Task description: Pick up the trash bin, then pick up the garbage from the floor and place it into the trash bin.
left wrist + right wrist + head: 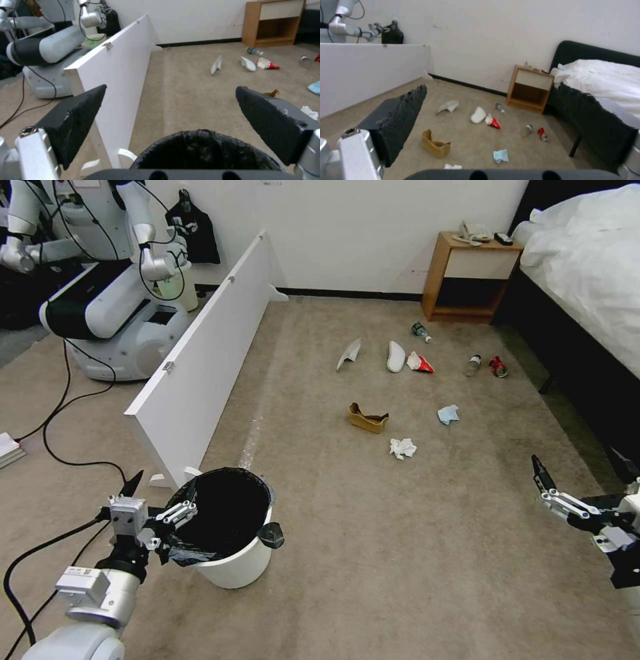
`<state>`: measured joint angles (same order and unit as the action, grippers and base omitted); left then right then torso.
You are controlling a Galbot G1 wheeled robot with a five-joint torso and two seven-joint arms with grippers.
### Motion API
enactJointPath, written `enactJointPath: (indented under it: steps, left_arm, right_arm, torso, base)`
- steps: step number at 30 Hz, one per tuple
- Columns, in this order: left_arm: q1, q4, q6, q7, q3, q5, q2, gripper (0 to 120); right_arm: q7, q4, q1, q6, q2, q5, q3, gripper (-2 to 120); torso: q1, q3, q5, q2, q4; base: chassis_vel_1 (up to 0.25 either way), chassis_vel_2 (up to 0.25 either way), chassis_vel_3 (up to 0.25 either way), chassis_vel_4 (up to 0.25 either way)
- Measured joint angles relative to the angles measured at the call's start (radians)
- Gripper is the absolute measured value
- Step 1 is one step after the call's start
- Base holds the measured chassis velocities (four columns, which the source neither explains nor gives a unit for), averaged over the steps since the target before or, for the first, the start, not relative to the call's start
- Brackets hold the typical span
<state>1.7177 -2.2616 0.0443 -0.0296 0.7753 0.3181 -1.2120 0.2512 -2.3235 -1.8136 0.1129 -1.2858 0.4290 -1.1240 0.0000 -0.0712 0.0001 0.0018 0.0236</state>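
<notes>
The trash bin (235, 543) stands on the floor (400, 553) at the near end of a long white board (207, 360), and its black bag is folded over the rim. The left hand (162, 498) is at the rim on the robot's left side of the bin; in the left wrist view its two dark fingers (76, 120) are spread wide apart, with the bin's rim (203, 150) low between them, and they hold nothing. I cannot tell if a finger touches the bag. The right hand (581, 475) hangs low over the carpet at the robot's right, near the bed (587, 267), also wide open and with nothing in it. The garbage lies farther away on the floor, well apart from the bin: two white slippers (396, 356) and (349, 353), a red-white wrapper (419, 363) just beside one slipper, a brown cardboard scrap (367, 418), a crumpled white tissue (403, 448), a light-blue wad (449, 414), a red can (498, 367) with a small bottle (473, 365) next to it, and another bottle (421, 332) near the wooden nightstand (470, 277).
</notes>
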Motion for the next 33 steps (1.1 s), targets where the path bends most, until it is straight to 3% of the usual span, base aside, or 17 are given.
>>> enactJointPath:
  steps: [9,13,15,17,18,21,23,25,27,29,30,32,33]
  left_arm:
    - [-0.03,0.041,-0.015,0.0,-0.001,-0.037,-0.024,100]
    - [-0.033,0.035,0.026,0.012,-0.001,-0.026,-0.015,100]
    - [-0.035,0.025,0.089,0.046,-0.001,0.005,0.007,100]
    - [-0.035,0.022,0.102,0.054,-0.001,0.015,0.011,100]
    - [-0.032,0.004,0.177,0.098,-0.003,0.073,0.038,100]
    - [-0.028,-0.008,0.229,0.136,-0.005,0.118,0.052,100]
    - [-0.028,-0.008,0.229,0.136,-0.005,0.118,0.052,100]
    - [-0.025,-0.021,0.299,0.188,-0.008,0.182,0.067,100]
    - [-0.025,-0.024,0.32,0.203,-0.008,0.2,0.071,100]
    - [-0.026,-0.028,0.399,0.25,-0.008,0.27,0.087,100]
    - [-0.026,-0.028,0.399,0.25,-0.008,0.27,0.087,100]
    - [-0.03,-0.03,0.505,0.327,-0.007,0.388,0.106,100]
    - [-0.03,-0.03,0.505,0.327,-0.007,0.388,0.106,100]
  right_arm:
    - [0.012,0.03,0.015,0.026,0.004,-0.046,0.012,100]
    - [0.013,0.032,0.022,0.027,-0.001,-0.051,0.024,100]
    - [0.013,0.032,0.019,0.027,-0.001,-0.054,0.025,100]
    - [0.013,0.032,0.018,0.027,-0.001,-0.054,0.025,100]
    - [0.015,0.029,0.011,0.03,-0.002,-0.055,0.025,100]
    - [0.016,0.028,0.008,0.033,-0.005,-0.057,0.025,100]
    - [0.017,0.028,0.007,0.033,-0.005,-0.057,0.025,100]
    - [0.018,0.027,0.004,0.036,-0.007,-0.062,0.027,100]
    - [0.018,0.026,0.003,0.037,-0.008,-0.063,0.028,100]
    - [0.019,0.022,-0.001,0.038,-0.01,-0.065,0.032,100]
    - [0.019,0.022,-0.001,0.038,-0.01,-0.065,0.032,100]
    - [0.021,0.019,-0.003,0.039,-0.011,-0.068,0.037,100]
    - [0.021,0.019,-0.003,0.039,-0.011,-0.068,0.037,100]
  torso:
    - [0.0,0.0,-0.0004,0.0,0.0]
    - [0.0,0.0,-0.0002,0.0,-0.0001]
    - [0.0,0.0,-0.0001,0.0,0.0]
    - [0.0,0.0,-0.0001,0.0,0.0]
    - [0.0,0.0,-0.0002,0.0,0.0]
    - [0.0,0.0,-0.0001,0.0,0.0001]
    - [0.0,0.0,-0.0001,0.0,0.0001]
    - [0.0,0.0,-0.0002,0.0,0.0]
    - [0.0,0.0,-0.0002,0.0,0.0]
    - [0.0,0.0,-0.0001,0.0,0.0]
    - [0.0,0.0,-0.0001,0.0,0.0]
    - [0.0,0.0,-0.0003,0.0,0.0]
    - [0.0,0.0,-0.0003,0.0,0.0]
  base:
    - [0.0,0.0,0.0,0.0]
    - [0.0,0.0,0.0,0.0]
    - [0.0,0.0,0.0,0.0]
    - [0.0,0.0,0.0,0.0]
    - [0.0,0.0,0.0,0.0]
    - [0.0,0.0,0.0,0.0]
    - [0.0,0.0,0.0,0.0]
    - [0.0,0.0,0.0,0.0]
    - [0.0,0.0,0.0,0.0]
    - [0.0,0.0,0.0,0.0]
    - [0.0,0.0,0.0,0.0]
    - [0.0,0.0,0.0,0.0]
    - [0.0,0.0,0.0,0.0]
